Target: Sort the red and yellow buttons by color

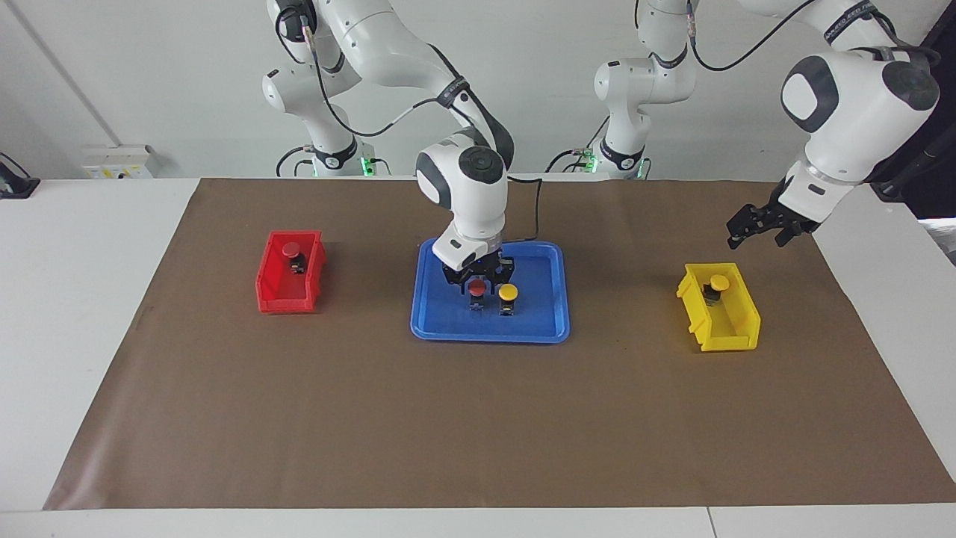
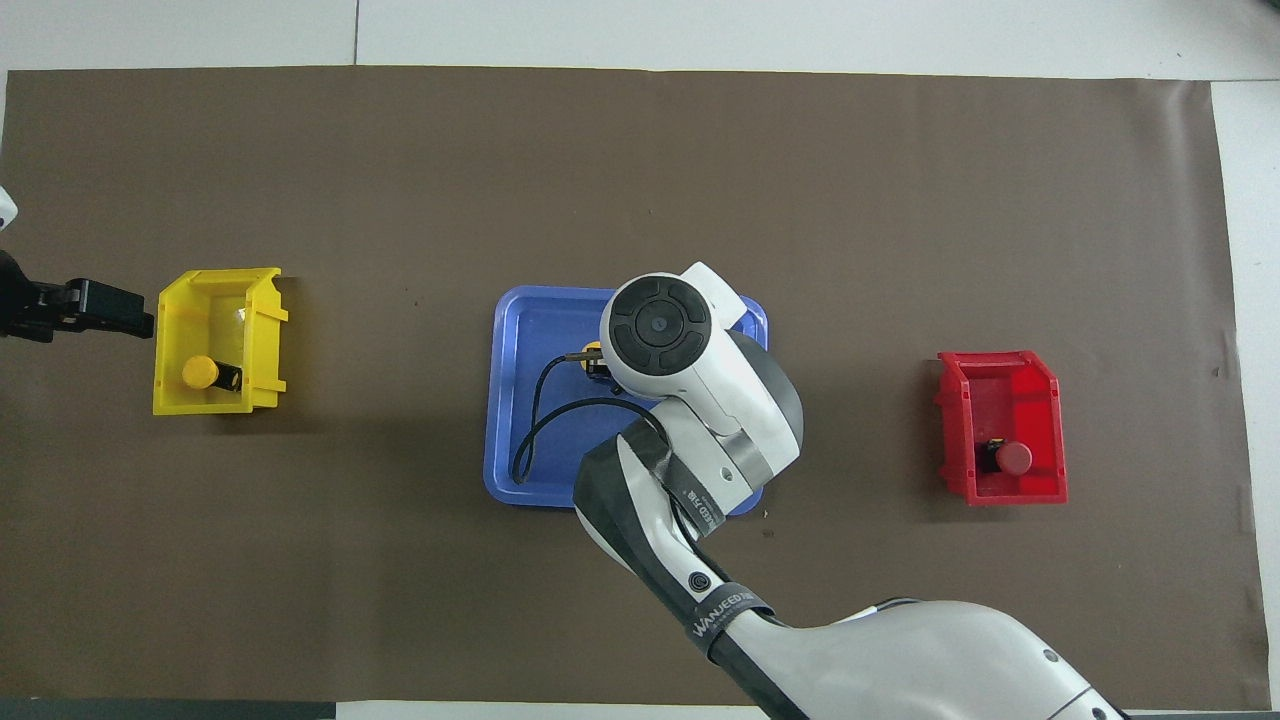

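Note:
A red button [image 1: 476, 286] and a yellow button [image 1: 508, 291] stand side by side in the blue tray [image 1: 538, 325]. My right gripper [image 1: 478, 278] is low over the red button, fingers open on either side of its cap. In the overhead view the right wrist hides the red button, and only an edge of the tray's yellow button [image 2: 592, 352] shows. A second yellow button [image 1: 718, 282] lies in the yellow bin [image 1: 728, 332]. A second red button [image 1: 292, 250] lies in the red bin [image 1: 280, 295]. My left gripper [image 1: 758, 230] is open and empty, raised beside the yellow bin.
The yellow bin [image 2: 262, 330] is toward the left arm's end of the brown mat, and the red bin [image 2: 1000, 380] is toward the right arm's end. The blue tray [image 2: 515, 440] sits in the middle. A black cable loops over the tray.

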Robot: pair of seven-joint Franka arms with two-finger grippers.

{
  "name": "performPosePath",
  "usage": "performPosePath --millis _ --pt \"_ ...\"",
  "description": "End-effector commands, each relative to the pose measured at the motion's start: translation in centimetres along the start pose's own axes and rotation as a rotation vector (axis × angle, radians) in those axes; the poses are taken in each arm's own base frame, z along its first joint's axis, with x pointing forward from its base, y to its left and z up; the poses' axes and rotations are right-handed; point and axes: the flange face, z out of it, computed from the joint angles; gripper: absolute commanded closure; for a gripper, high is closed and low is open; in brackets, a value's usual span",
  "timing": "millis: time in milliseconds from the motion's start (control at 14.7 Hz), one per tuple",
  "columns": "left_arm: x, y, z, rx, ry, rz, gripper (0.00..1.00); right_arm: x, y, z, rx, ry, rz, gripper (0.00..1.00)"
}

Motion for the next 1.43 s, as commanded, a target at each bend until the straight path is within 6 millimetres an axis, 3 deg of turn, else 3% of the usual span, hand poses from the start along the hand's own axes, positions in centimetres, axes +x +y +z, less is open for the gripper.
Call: performPosePath --millis 0,136,272,408,543,611,747,1019,1087,1223,1358 --pt "-0.7 1.3 -4.2 -0.001 -0.01 0.049 0.0 -0.5 0.7 -0.4 0.008 0.009 0.014 0.66" --pt "-1.0 3.6 -6.0 0.001 -0.009 0.091 0.0 0.2 0.9 -1.1 0.013 0.015 0.022 0.78" --pt "-1.2 4.6 -6.2 0.001 -0.022 0.109 0.0 1.8 2.8 -4.1 0.014 0.018 0.044 0.79" --pt "-1.3 4.6 -6.2 0.001 -0.022 0.108 0.0 3.4 7.1 -7.8 0.022 0.034 0.032 0.79" --pt "-1.2 4.8 -5.7 -0.001 -0.012 0.068 0.0 5.0 13.3 -10.9 0.014 0.025 0.005 0.79" --pt "-1.3 6.2 -5.4 0.001 0.016 0.039 0.0 5.3 16.6 -12.2 0.005 0.008 0.006 0.79" --pt "-1.7 11.4 -2.6 -0.009 0.074 -0.025 0.0 4.5 24.2 -12.8 -0.003 -0.025 -0.056 0.79" --pt "-1.0 25.1 2.9 -0.053 0.091 -0.086 0.0 2.5 35.2 -11.8 0.0 -0.059 -0.055 0.79" --pt "-0.7 28.1 4.9 -0.055 0.088 -0.097 0.0 2.4 37.0 -11.4 0.007 -0.062 -0.056 0.79" --pt "-1.2 34.9 8.9 -0.051 0.09 -0.119 0.0 1.3 38.1 -9.8 0.012 -0.052 -0.062 0.79" --pt "-1.0 37.5 11.7 -0.034 0.074 -0.118 0.0 -0.4 40.3 -7.3 0.013 -0.008 -0.078 0.79"
